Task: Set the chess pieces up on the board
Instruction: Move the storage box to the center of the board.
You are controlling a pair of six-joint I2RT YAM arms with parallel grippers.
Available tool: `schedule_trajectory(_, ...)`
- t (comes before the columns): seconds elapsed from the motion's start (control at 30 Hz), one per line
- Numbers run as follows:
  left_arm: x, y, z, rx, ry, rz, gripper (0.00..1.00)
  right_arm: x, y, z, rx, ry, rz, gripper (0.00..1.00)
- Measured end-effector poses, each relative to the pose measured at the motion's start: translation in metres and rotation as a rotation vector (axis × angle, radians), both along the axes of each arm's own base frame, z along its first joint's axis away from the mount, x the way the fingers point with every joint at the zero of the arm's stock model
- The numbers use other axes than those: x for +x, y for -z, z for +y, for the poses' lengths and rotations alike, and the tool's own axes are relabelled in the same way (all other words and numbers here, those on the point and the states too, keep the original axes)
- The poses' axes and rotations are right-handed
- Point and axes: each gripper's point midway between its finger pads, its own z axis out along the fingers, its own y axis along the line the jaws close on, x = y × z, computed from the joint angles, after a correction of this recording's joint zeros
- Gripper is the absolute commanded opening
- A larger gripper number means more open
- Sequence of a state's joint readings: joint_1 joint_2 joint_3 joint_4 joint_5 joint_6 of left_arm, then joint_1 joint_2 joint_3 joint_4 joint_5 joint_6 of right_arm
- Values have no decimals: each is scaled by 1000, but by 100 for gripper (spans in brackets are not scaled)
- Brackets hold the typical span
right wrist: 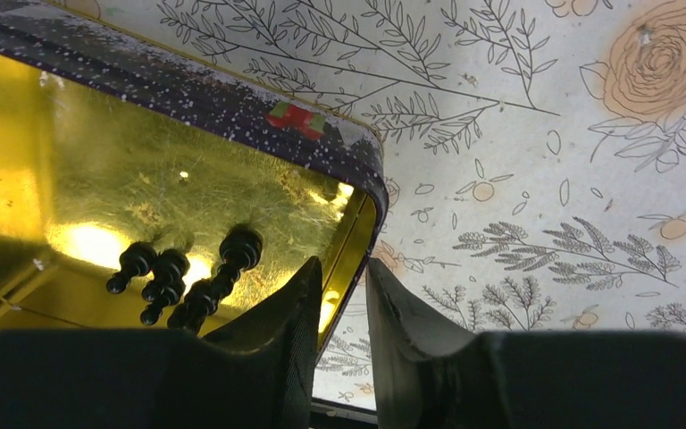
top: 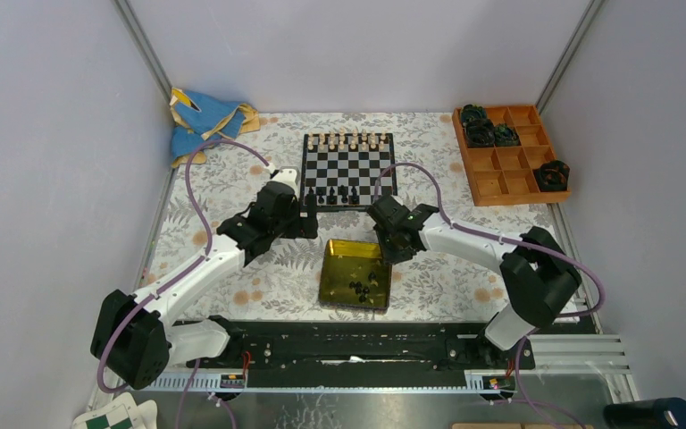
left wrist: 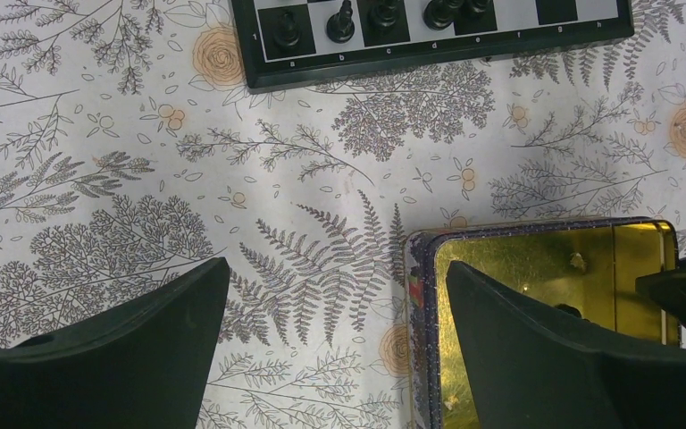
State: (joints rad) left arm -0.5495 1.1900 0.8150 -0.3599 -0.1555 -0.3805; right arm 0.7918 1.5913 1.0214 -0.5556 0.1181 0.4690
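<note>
The board [top: 348,170] lies at the back middle, cream chess pieces [top: 350,140] on its far rows and a few black chess pieces [top: 332,195] on its near row. More black pieces [top: 362,289] lie loose in the yellow tin [top: 325,277]. My left gripper [top: 313,214] hovers wide open over the floral cover between the board [left wrist: 438,63] and the tin [left wrist: 420,268]; nothing is between its fingers [left wrist: 337,266]. My right gripper [right wrist: 342,263] stands astride the tin's right wall [right wrist: 188,89], one finger inside, one outside, a narrow gap left. Several black pieces [right wrist: 174,281] lie just left of it.
An orange compartment tray [top: 509,161] with dark round lumps [top: 478,125] sits at the back right. A blue cloth [top: 201,116] is bunched at the back left. Grey walls close in the sides and back. A green-and-white checkered sheet [top: 112,416] lies off the table's near left.
</note>
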Motion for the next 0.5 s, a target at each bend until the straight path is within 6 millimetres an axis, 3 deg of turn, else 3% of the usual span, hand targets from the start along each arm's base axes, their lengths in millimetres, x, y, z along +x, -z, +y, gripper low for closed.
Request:
schedule_trajectory(0.17,-1,2,1,10,6,2,99,1,10,1,-19,0,16,20)
schedule_trajectory(0.5,-1,3,2,16,10,0,99,18,11,12,-37,-3,-1,13)
